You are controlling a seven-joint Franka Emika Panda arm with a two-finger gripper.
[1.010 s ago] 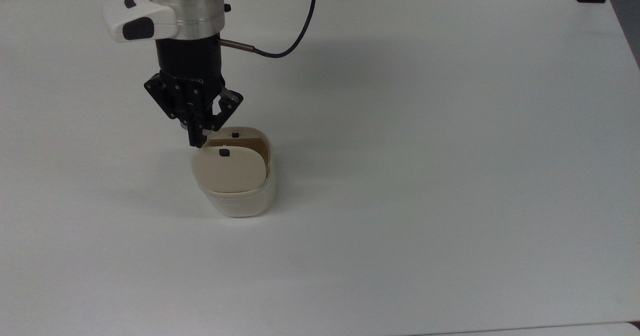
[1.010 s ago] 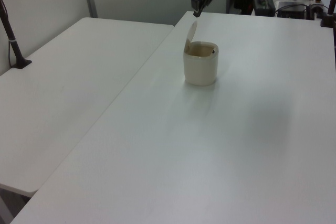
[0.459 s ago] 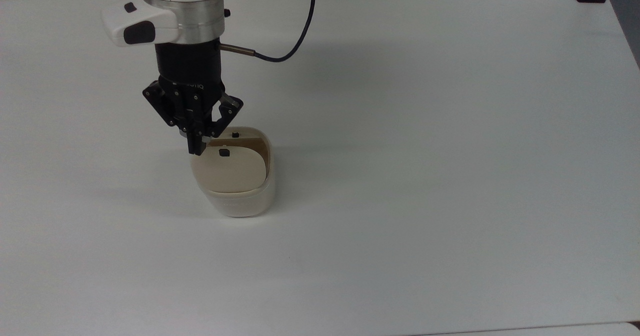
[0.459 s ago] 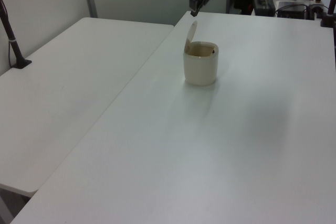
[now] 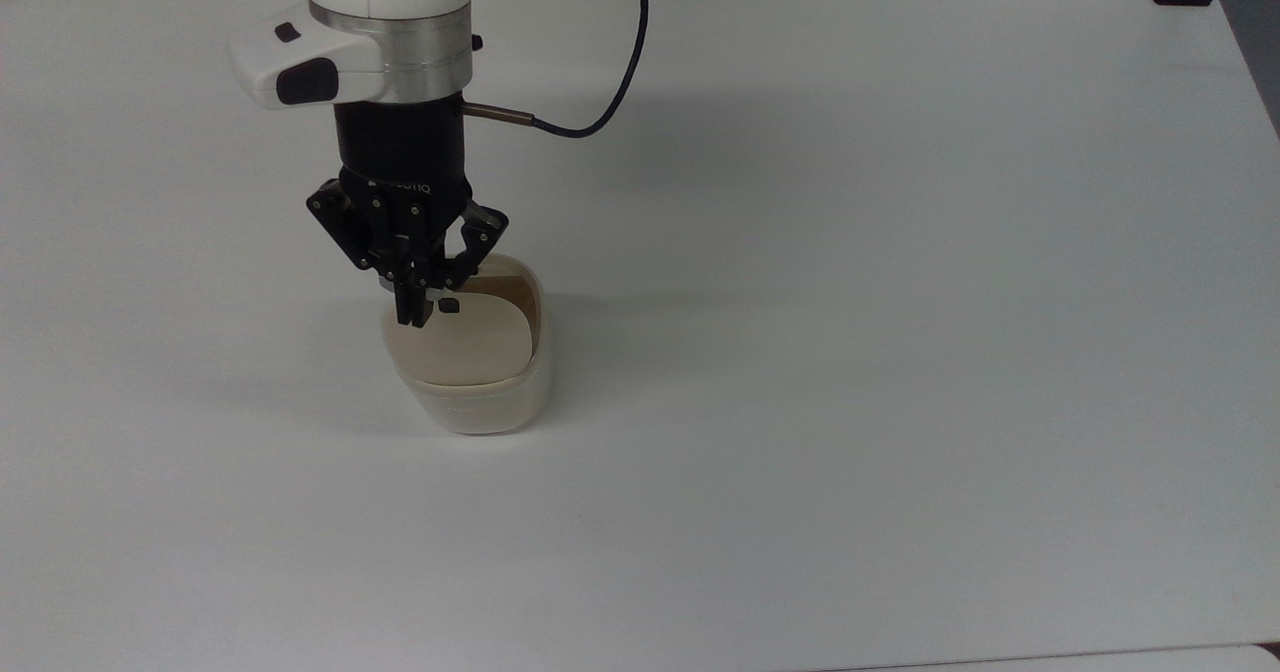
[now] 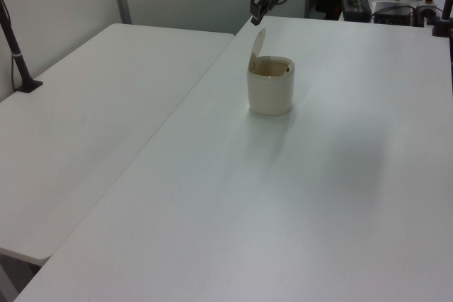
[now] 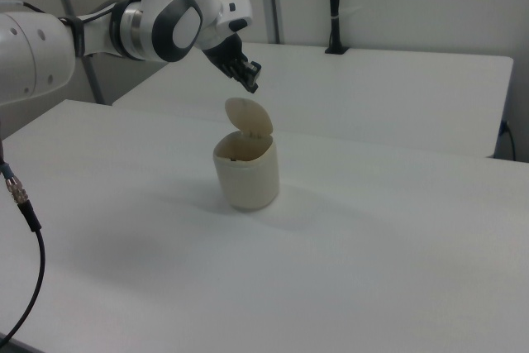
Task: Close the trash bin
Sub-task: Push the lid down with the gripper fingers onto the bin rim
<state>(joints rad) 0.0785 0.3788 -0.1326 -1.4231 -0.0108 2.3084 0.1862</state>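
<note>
Cream-white plastic forms the body of the trash bin (image 5: 485, 392), a small rounded-square container standing upright on the white tabletop (image 5: 900, 302). In the top view it sits left of the tabletop's centre; in the left view (image 6: 270, 88) it stands toward the far end of the nearer tabletop, and in the right view (image 7: 246, 173) it is near the middle. Its beige lid (image 5: 462, 337) is raised on its hinge, standing steeply, so the bin is open and a brownish inside shows past the lid's edge in the top view. A small black tab (image 5: 449, 305) marks the lid near its free upper edge. In the left view the lid (image 6: 258, 41) rises from the bin's left rim, and in the right view the lid (image 7: 250, 117) stands above the back of the rim. The black gripper (image 5: 414, 314) hangs from the white and silver arm (image 5: 385, 22) with its 2 fingers drawn together, nothing between them. In the top view its tips overlap the lid's upper left corner, just beside the tab. In the left view the gripper (image 6: 255, 20) is above the lid's top edge with a little gap, and the right view likewise shows the gripper (image 7: 253, 84) above the lid, apart from it. A dark cable (image 5: 610, 82) loops from the wrist across the tabletop's far side. A 2nd white table (image 6: 92, 125) adjoins on the left view's left.
</note>
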